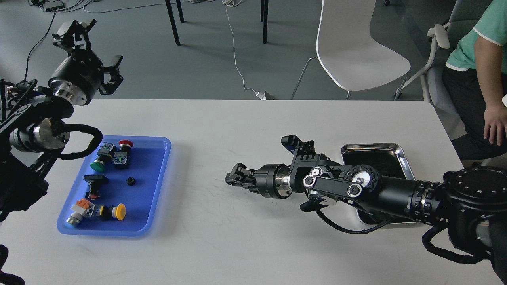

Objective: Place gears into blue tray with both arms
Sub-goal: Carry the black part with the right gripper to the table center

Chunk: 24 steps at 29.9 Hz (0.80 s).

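The blue tray (163, 166) lies at the left of the white table. One small black gear (130, 181) rests in its middle, among several coloured push-button switches. My left gripper (93, 50) is raised above and behind the tray's far left corner, its claws spread open and empty. My right arm reaches leftward low over the table's middle. The right gripper (234, 179) points toward the tray, well short of it. Its dark fingers sit close together, and whether they hold anything cannot be made out.
A shiny steel tray (372, 149) with a dark inside sits at the right, partly under my right arm. A white chair (356, 51) stands behind the table. A seated person (485, 79) is at the far right, one hand near the table's corner.
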Motion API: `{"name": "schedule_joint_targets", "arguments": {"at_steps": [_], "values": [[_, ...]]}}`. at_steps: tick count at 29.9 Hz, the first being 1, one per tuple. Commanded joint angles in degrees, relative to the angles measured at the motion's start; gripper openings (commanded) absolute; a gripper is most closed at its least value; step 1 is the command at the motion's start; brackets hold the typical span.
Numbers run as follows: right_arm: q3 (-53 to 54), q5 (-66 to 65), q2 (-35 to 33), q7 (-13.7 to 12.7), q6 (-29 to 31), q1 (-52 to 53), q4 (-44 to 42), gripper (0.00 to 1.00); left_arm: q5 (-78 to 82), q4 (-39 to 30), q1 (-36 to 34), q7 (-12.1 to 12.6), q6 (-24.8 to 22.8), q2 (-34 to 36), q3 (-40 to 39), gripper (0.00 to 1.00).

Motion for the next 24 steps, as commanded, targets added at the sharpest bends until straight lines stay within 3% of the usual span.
{"name": "schedule_joint_targets", "arguments": {"at_steps": [1,6,12,17,22,24], "values": [[0.06,0.42,-0.01,0.17,0.11,0.0,0.51,0.04,0.01,-0.08,0.0,0.0,0.01,0.02,0.0,0.98],[0.06,0.42,-0.01,0.08,0.28,-0.53,0.51,0.08,0.01,-0.17,0.0,0.0,0.01,0.02,-0.08,0.98],[-0.03,0.33,-0.01,-0.36,0.02,-2.02,0.33,0.22,0.01,-0.17,0.0,0.0,0.01,-0.07,-0.08,0.98],[0.06,0.42,-0.01,-0.27,-0.33,-2.37,0.42,0.47,0.01,-0.43,0.0,0.0,0.09,-0.07,-0.08,0.98],[0.06,0.5,-0.01,-0.1,-0.68,-2.29,0.51,0.88,0.01,-0.69,0.09,0.0,0.09,-0.07,-0.08,0.98],[0.32,0.42,-0.01,-0.1,-0.77,-2.29,0.16,0.94,0.01,-0.69,0.09,0.0,0.09,-0.07,-0.08,0.98]]}}
